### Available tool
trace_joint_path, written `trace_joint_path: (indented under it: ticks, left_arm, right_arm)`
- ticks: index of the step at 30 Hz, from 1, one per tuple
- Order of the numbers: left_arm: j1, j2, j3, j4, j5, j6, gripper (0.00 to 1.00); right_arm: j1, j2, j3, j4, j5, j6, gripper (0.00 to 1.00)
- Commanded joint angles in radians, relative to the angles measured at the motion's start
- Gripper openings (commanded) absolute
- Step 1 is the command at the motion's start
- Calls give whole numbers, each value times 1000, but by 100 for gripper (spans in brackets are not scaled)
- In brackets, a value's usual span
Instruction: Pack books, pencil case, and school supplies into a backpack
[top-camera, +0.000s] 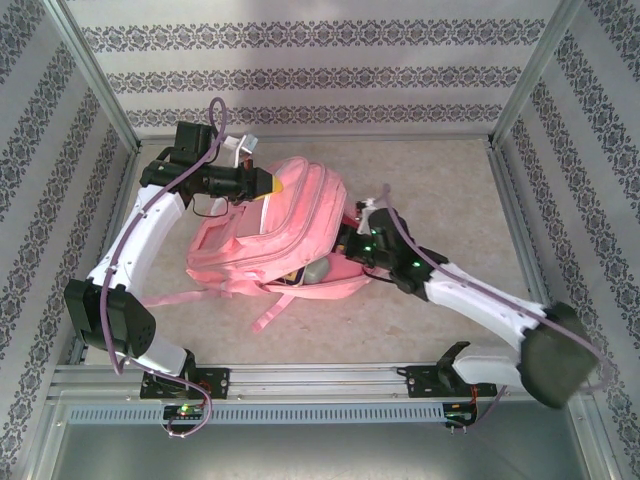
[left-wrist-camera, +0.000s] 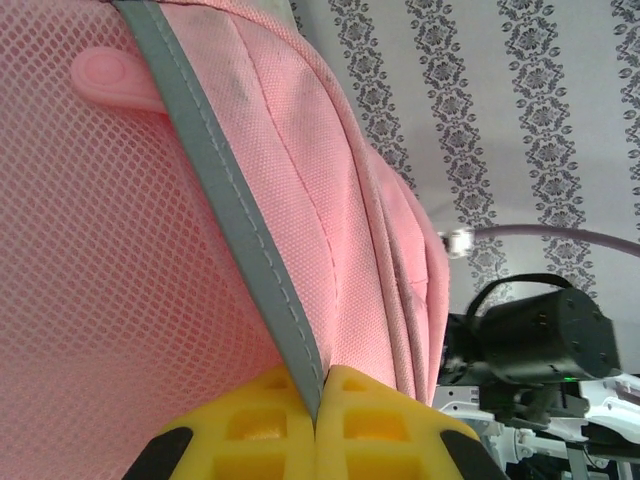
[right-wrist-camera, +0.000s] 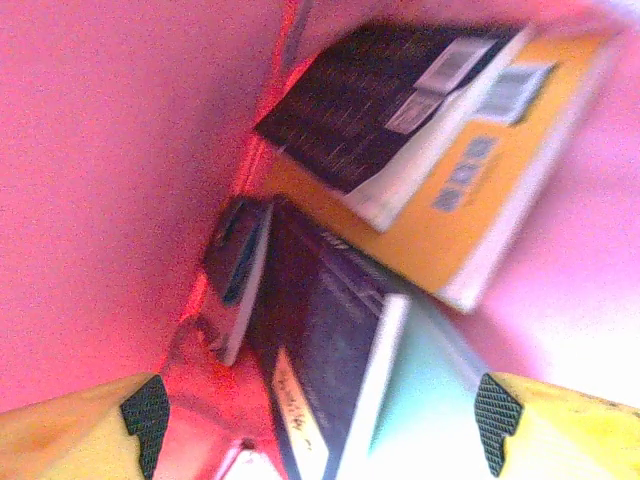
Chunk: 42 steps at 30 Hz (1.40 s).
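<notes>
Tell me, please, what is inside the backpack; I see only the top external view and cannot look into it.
Observer: The right wrist camera looks into the pink backpack: a yellow-orange paperback lies there, a dark navy book overlapping it.
Operator: Is the pencil case in too?
Observer: Probably; a mint-green pencil case lies beside a second navy book, but the picture is blurred.
Operator: What does the left arm hold?
Observer: The left fingers are shut on the grey trim strip of the backpack's edge.
</notes>
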Motion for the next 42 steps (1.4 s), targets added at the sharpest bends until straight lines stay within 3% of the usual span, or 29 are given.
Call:
trace_joint_path:
  ticks: [1, 5, 7, 12, 16, 20, 22, 25, 28, 32, 36, 39, 42]
  left_arm:
    - [-19, -63, 8, 117, 94, 19, 0]
    - [-65, -38, 12, 90, 35, 43, 0]
    - [-106, -4, 11, 96, -4, 47, 0]
    - [-227, 127, 68, 25, -141, 103, 3]
    - [-307, 204, 72, 34, -207, 99, 11]
    - [-358, 269, 93, 4, -281, 92, 12]
    - [-362, 258, 96, 1, -313, 84, 21]
    - [-361, 175, 82, 4, -385, 67, 46]
    - [-360, 37, 32, -10, -487, 49, 52]
    - [-341, -207, -174, 4, -667, -65, 45]
    - [-307, -443, -455, 46, -719, -266, 46]
    - [-307, -643, -654, 77, -783, -419, 43]
    - [-306, -811, -745, -41, -943, -541, 18]
  right_arm:
    - [-12, -167, -46, -199, 242, -96, 80]
    - [-52, -361, -101, -374, 469, -89, 79]
    - [-105, -451, -143, -401, 509, -77, 78]
    - [-216, -538, -178, -387, 444, -85, 77]
    - [-248, -485, -126, -431, 399, -138, 77]
    - [-268, -411, -105, -417, 322, -163, 78]
    - [-284, -361, -84, -412, 254, -189, 78]
    - [-314, -260, -19, -444, 146, -247, 79]
    - [-343, -152, 42, -455, 62, -282, 78]
    - [-366, -12, 108, -434, 6, -276, 71]
    - [-370, 135, 185, -421, -27, -254, 68]
    - [-370, 232, 239, -425, 16, -237, 67]
    - [-370, 334, 309, -430, 39, -237, 65]
